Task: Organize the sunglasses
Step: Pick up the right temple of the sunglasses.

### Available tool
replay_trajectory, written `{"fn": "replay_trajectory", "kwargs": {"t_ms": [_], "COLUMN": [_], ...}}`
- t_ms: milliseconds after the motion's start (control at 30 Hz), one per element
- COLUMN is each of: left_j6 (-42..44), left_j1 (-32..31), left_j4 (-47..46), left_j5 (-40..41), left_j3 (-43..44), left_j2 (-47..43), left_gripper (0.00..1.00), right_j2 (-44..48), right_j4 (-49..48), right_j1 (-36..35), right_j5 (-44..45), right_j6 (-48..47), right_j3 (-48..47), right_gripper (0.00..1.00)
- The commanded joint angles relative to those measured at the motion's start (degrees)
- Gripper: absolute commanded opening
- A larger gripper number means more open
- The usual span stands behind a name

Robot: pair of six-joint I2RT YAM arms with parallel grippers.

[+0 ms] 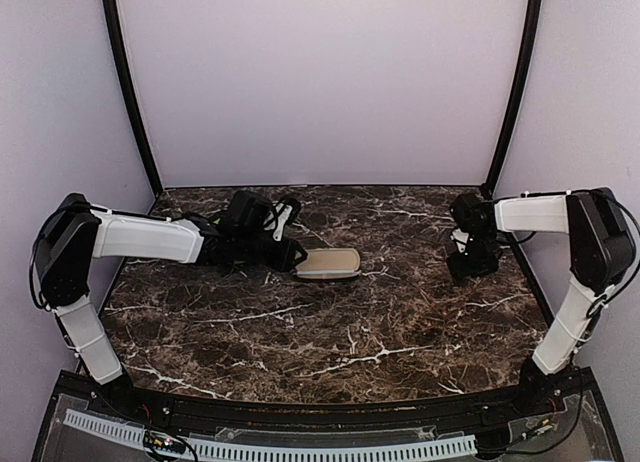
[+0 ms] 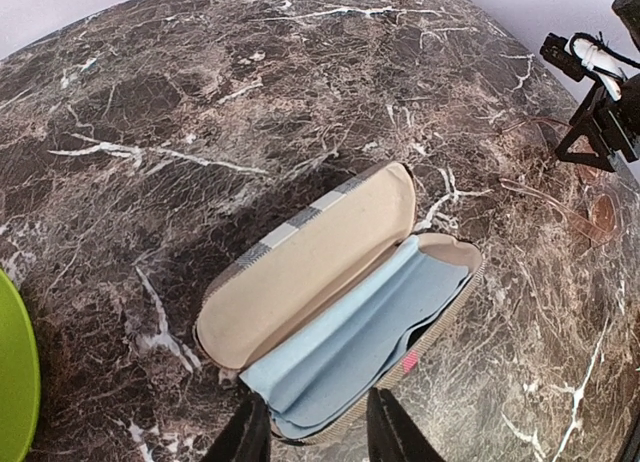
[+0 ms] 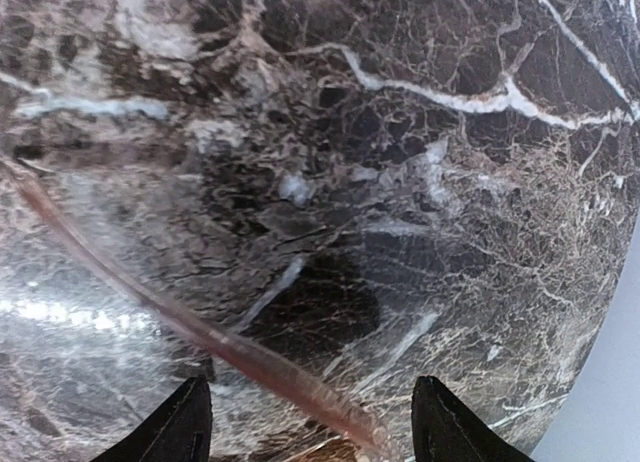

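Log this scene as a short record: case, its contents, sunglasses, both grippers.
case: glasses case, open, on the marble table
contents: light blue cloth, no glasses
sunglasses: translucent sunglasses on the table, apart from the case
left gripper: part open, above the case's near end
right gripper: open, one temple between its fingers, not clamped

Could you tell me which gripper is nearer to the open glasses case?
Left. The left gripper hovers above one end of the glasses case; the right gripper is far off to its right, above the sunglasses.

Open beige case; translucent sunglasses lie apart.
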State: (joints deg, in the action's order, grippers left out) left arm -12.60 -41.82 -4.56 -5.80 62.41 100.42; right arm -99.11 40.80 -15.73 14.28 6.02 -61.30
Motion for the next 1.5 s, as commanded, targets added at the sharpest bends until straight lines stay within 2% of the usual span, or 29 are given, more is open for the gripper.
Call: {"fn": "replay_trajectory", "kwargs": {"t_ms": [0, 233, 600, 867, 1233, 1467], "left_j6": [-0.2, -0.2, -1.1, -1.2, -1.1, -0.4], "left_j1": [-0.3, -0.3, -0.4, -1.0, -2.1, -3.9], "left_j4": [-0.6, -0.3, 0.6, 1.0, 1.8, 0.6], "left_j5": [-0.7, -0.5, -1.0, -1.0, -0.7, -1.0], "left_j3": [-0.8, -1.0, -1.0, -1.1, -1.1, -1.2], "left_j2": [-2.8, -2.9, -3.5, -4.0, -5.1, -8.4], "left_gripper": [0.34, 0.34, 0.34, 0.34, 0.34, 0.34], "right_j2": [-1.7, 0.0, 3.5, 4.0, 7.4, 13.5], "right_j4": [0.7, 0.6, 1.8, 1.2, 2.0, 3.7], "right_j1": [0.4, 0.3, -4.5, -6.1, -8.3, -12.7], "right_j5": [0.8, -2.2, -2.0, -1.6, -1.6, 0.1], "right_j6": [-1.9, -1.5, 1.1, 1.5, 2.2, 2.2], "right_j3": [-1.9, -0.5, 2.0, 3.6, 2.3, -2.5], "right_gripper": [0.66, 0.45, 0.23, 0.21, 0.04, 0.0]}}
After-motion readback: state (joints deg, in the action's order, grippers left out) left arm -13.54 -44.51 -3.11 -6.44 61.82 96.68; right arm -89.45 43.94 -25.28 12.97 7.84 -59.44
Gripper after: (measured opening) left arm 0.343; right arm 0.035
